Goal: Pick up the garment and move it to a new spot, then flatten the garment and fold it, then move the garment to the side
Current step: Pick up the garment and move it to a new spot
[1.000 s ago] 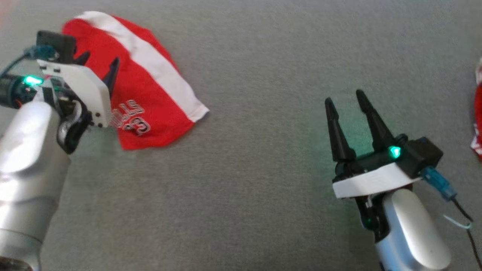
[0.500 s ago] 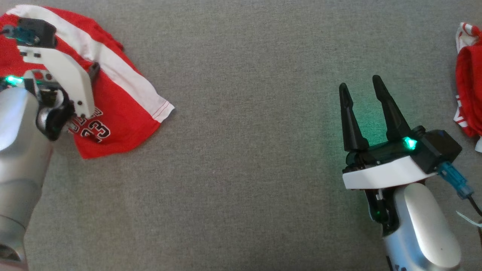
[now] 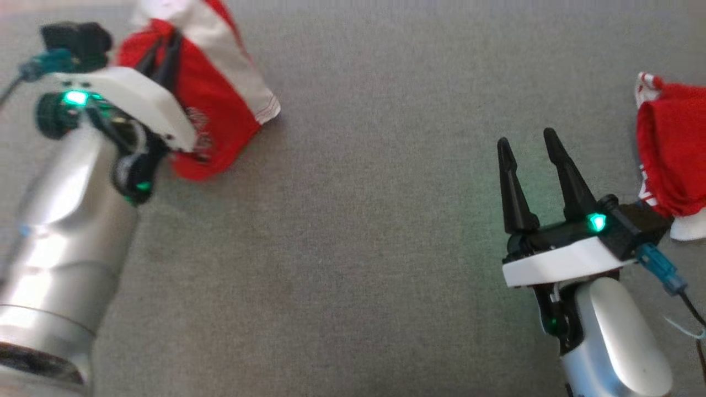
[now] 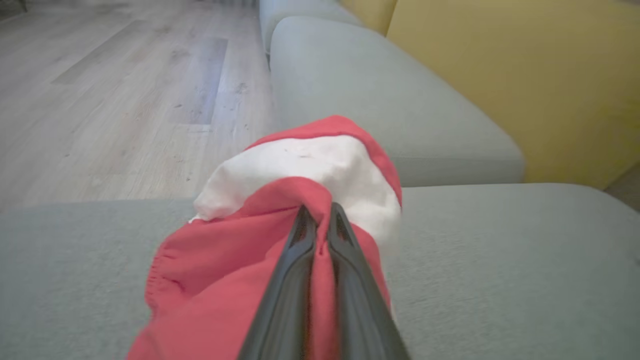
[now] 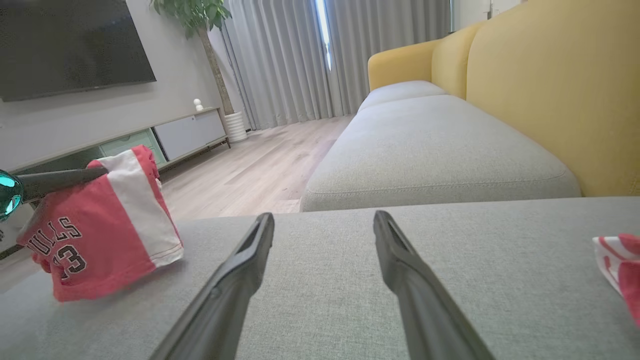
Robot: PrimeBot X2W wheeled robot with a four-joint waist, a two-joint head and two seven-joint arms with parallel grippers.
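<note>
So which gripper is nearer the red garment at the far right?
Right. The right gripper stands open just left of the red garment, apart from it. The left gripper is across the cushion, shut on the Bulls shorts.

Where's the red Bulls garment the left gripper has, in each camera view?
Head view: red Bulls garment, upper left.
Left wrist view: red Bulls garment, centre, bunched up.
Right wrist view: red Bulls garment, left edge, print facing camera.
Shared landmark: left gripper shut on its top.

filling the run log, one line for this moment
phase: pickup | left gripper: shut on red bulls shorts | right gripper: open, empty, over grey cushion
</note>
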